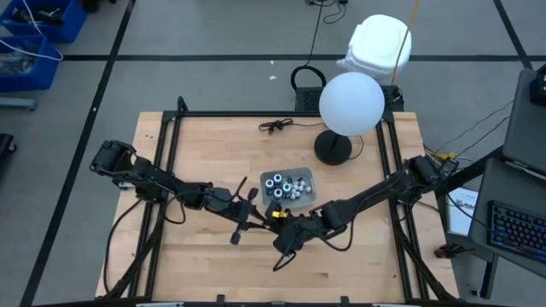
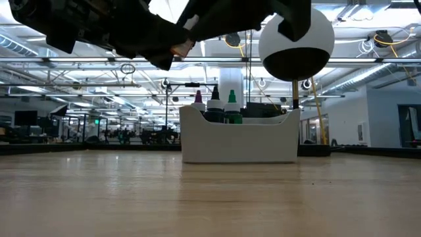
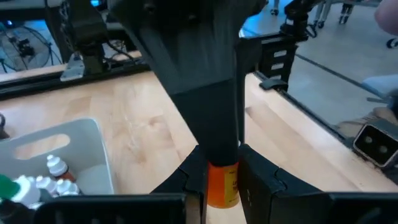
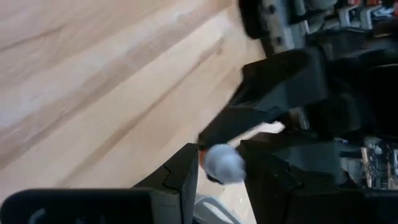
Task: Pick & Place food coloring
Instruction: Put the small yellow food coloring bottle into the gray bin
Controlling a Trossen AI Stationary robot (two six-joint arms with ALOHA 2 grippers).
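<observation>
From the high view I see both arms reaching in over the wooden table (image 1: 213, 273), their ends meeting just in front of the grey tray (image 1: 309, 181). The tray sits near the table's middle and holds a cluster of food coloring bottles (image 1: 284, 186), some with wide pale round tops, some with tiny white caps. The left gripper (image 1: 271, 213) and the right gripper (image 1: 283, 218) come together around a small yellow-orange spot just beside the tray's front edge. A black lamp base (image 1: 333, 148) with a white globe (image 1: 351, 103) stands behind the tray, and a black cable (image 1: 275, 125) lies near the far edge.

From the low view, the tray (image 2: 240, 141) stands alone on the table with purple, dark and green bottle tips (image 2: 215, 103) poking above its rim. The arms hang dark overhead, above the table's surface.

In the left wrist view my left gripper (image 3: 222, 183) is clamped on a small orange bottle (image 3: 222, 185), and the other arm's dark finger comes down onto the bottle's top. The tray's corner (image 3: 93, 140) shows beside it with white-capped bottles (image 3: 55, 169) inside.

In the right wrist view my right gripper (image 4: 222, 167) has its fingers part open around a pale bluish round cap (image 4: 224, 163), held well above the tabletop.
</observation>
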